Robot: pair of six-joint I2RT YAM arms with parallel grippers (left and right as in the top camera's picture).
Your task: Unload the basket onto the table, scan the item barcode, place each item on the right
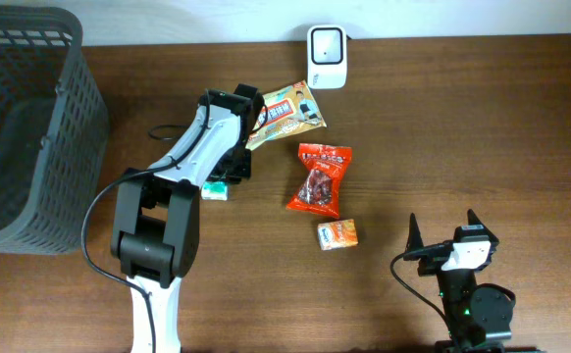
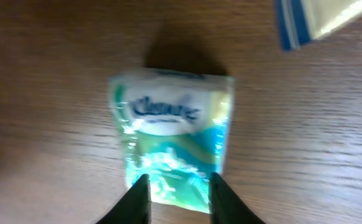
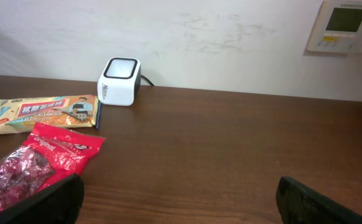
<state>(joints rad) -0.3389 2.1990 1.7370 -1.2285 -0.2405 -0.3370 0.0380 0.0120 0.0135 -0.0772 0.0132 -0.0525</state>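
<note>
A green and white Kleenex tissue pack (image 2: 171,143) lies flat on the wooden table; in the overhead view only its corner (image 1: 214,192) shows under the left arm. My left gripper (image 2: 180,199) is down over the pack's near end, its two dark fingers still closing over the pack. The white barcode scanner (image 1: 326,56) stands at the table's back edge, also visible in the right wrist view as the scanner (image 3: 120,82). My right gripper (image 1: 442,233) rests open near the front right, nothing between its fingertips (image 3: 44,199).
A dark plastic basket (image 1: 25,127) fills the left side. A yellow snack bag (image 1: 284,114), a red dried-fruit bag (image 1: 320,178) and a small orange box (image 1: 337,234) lie mid-table. The snack bag's corner (image 2: 311,18) lies just beyond the tissue pack.
</note>
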